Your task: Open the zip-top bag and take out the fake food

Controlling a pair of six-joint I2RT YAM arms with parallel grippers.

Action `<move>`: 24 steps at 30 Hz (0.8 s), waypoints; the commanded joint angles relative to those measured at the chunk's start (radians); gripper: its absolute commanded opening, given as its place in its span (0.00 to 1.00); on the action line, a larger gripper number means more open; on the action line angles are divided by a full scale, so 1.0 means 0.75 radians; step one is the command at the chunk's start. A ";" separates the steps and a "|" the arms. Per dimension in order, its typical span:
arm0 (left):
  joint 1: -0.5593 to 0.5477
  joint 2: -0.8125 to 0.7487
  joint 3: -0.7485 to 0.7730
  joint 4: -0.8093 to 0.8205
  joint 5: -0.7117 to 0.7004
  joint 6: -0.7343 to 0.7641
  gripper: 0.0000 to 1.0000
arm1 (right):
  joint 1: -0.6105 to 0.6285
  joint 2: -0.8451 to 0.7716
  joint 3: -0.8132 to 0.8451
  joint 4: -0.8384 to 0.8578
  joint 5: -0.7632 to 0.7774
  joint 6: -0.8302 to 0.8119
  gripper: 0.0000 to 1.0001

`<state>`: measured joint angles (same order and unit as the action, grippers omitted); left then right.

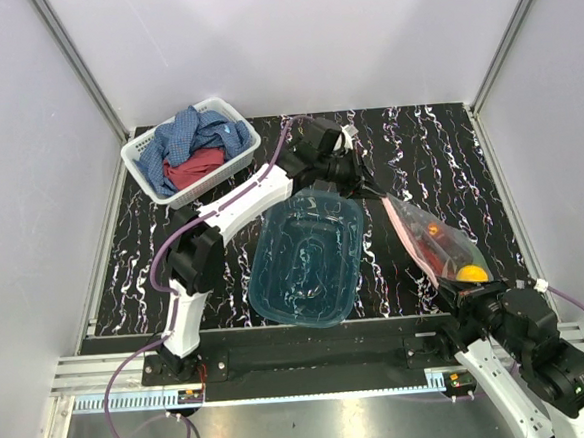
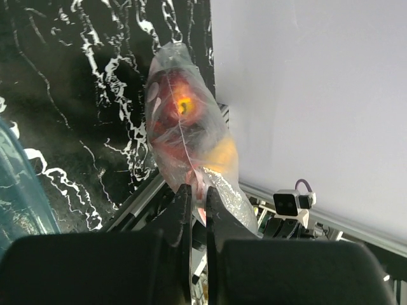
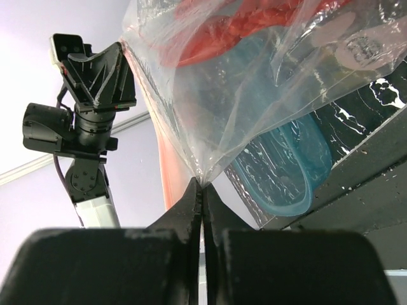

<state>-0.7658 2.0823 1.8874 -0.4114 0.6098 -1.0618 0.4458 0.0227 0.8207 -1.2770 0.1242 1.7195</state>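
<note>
Right of teal tub [image 1: 305,263], zip-top bag [image 1: 428,234] holding fake food [image 2: 184,105] spans left gripper [image 2: 197,190] and right gripper [image 3: 202,187], both apparently pinched on it.

The zip-top bag [image 1: 428,231] is clear with a pinkish-red strip; its fake food [image 1: 471,273] shows red and orange-yellow. The tub [image 1: 305,268] is translucent teal. White veins streak the black table [image 1: 437,149]. The white basket [image 1: 138,143] holds blue and red cloths [image 1: 194,136].

fake food [image 2: 182,109] blurred inside zip-top bag [image 2: 172,56], perhaps fruit, tub [image 2: 16,190] cropped
</note>
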 commanded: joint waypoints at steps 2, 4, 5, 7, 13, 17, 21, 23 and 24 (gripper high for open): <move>0.082 0.034 0.163 0.054 -0.185 0.103 0.00 | 0.001 -0.012 0.071 -0.187 -0.002 -0.071 0.00; 0.084 0.046 0.222 0.050 -0.157 0.084 0.00 | 0.001 -0.012 0.071 -0.171 -0.002 -0.088 0.00; 0.082 0.050 0.234 0.052 -0.148 0.072 0.00 | 0.001 -0.012 0.065 -0.161 -0.008 -0.120 0.00; 0.066 0.036 0.237 0.047 -0.136 0.056 0.00 | 0.001 -0.008 0.043 -0.120 -0.037 -0.165 0.00; 0.019 -0.093 0.139 0.039 -0.159 0.060 0.00 | 0.001 0.206 0.043 0.032 -0.139 -0.484 0.58; -0.018 -0.170 0.085 0.023 -0.193 0.080 0.00 | 0.003 0.558 0.336 0.007 -0.123 -0.978 0.71; -0.069 -0.205 0.050 0.002 -0.197 0.088 0.00 | 0.001 0.887 0.599 -0.028 0.002 -1.318 0.87; -0.087 -0.218 0.036 -0.006 -0.197 0.074 0.00 | 0.001 1.000 0.713 -0.024 0.002 -1.480 0.89; -0.110 -0.222 0.036 -0.008 -0.195 0.072 0.00 | 0.001 1.049 0.744 -0.003 -0.020 -1.519 0.91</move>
<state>-0.8028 2.0014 1.9209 -0.4564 0.4725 -1.0164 0.4450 0.6907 1.2598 -1.2984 0.0727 0.9051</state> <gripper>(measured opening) 0.053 0.884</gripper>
